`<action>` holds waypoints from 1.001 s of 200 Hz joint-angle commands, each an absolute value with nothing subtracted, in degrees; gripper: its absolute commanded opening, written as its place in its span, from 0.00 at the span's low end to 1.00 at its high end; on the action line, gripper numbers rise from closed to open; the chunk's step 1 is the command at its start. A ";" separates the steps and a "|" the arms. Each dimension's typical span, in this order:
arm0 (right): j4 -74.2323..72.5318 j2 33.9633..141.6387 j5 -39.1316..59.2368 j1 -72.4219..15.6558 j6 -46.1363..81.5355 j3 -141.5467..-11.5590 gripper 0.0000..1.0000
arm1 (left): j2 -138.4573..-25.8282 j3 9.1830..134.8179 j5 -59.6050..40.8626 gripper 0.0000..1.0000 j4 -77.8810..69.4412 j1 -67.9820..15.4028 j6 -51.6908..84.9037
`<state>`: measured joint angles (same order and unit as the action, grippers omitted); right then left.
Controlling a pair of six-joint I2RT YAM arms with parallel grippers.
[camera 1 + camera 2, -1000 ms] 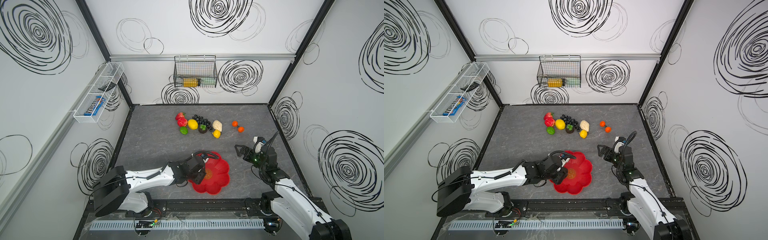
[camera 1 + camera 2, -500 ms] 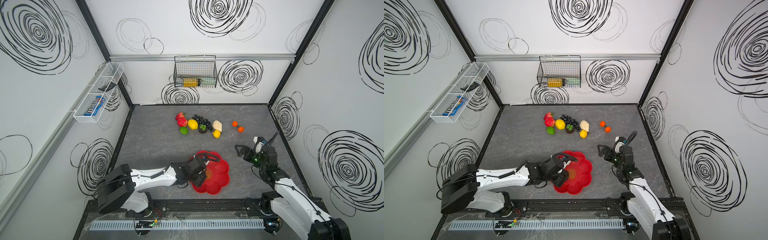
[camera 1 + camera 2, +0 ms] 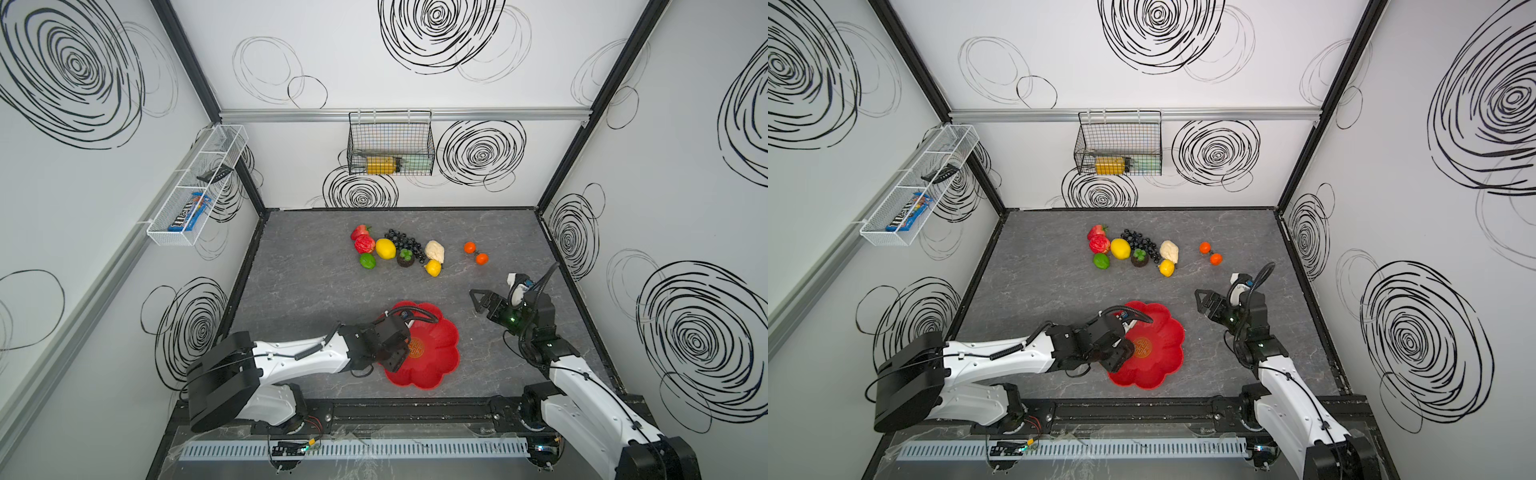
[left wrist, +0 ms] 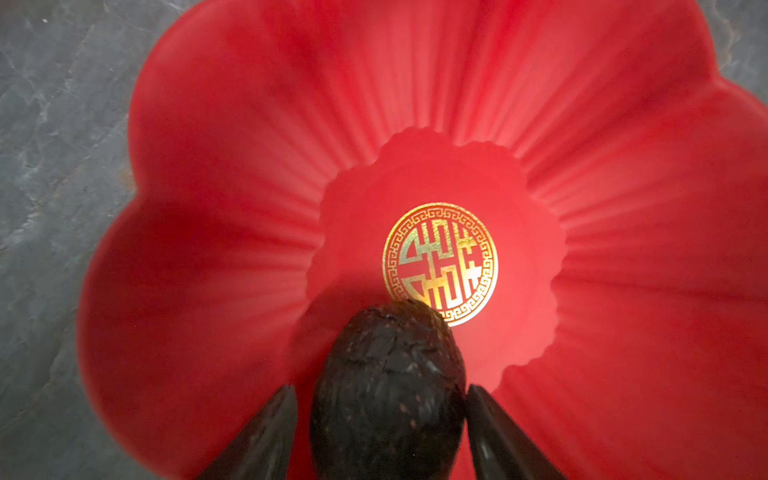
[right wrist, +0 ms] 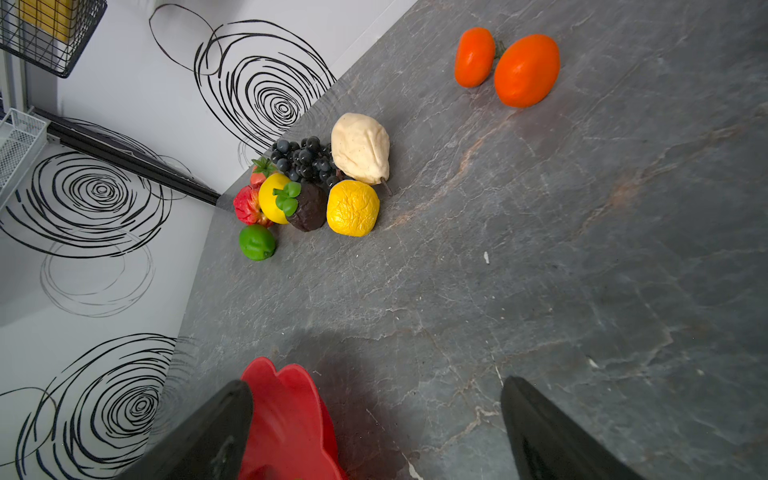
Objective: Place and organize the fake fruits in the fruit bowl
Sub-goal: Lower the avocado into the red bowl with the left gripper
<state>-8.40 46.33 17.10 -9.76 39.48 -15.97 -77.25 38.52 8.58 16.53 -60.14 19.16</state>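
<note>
The red scalloped fruit bowl [image 3: 440, 365] [image 3: 1163, 365] sits at the front middle of the grey table. My left gripper [image 3: 404, 347] [image 4: 381, 388] hangs low over the bowl's left half, open, with the dark avocado [image 4: 386, 386] between its fingers. A strip of red shows between one finger and the fruit. The other fake fruits lie near the back: strawberry [image 3: 360, 231], red apple [image 3: 365, 244], lemons [image 3: 385, 248], lime [image 3: 367, 261], grapes [image 3: 401, 240], mangosteen [image 3: 406, 257], beige fruit [image 3: 434, 251] and two oranges [image 3: 469, 247]. My right gripper [image 3: 494, 291] [image 5: 376, 388] stands open and empty, right of the bowl.
A black wire basket [image 3: 390, 143] with a yellow container hangs on the back wall. A white mesh basket [image 3: 195, 187] with a blue packet hangs on the left wall. Walls close in three sides, and a black rail runs along the front edge.
My left gripper has sunk a little lower into the bowl and its jaws have spread wider around the avocado. The right arm has not moved.
</note>
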 commanded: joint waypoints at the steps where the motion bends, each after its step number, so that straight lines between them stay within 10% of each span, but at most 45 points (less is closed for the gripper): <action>1: -9.95 46.55 17.72 -9.48 40.08 -15.56 0.97 | -75.61 39.53 11.68 0.70 18.97 -60.55 17.96; 200: -8.00 55.31 20.65 -9.40 37.23 -22.94 0.99 | -67.32 39.98 15.65 0.84 12.11 -63.30 15.76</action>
<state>-7.57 52.60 19.29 -9.08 38.65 -19.66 -71.26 41.41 14.87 18.04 -63.37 16.12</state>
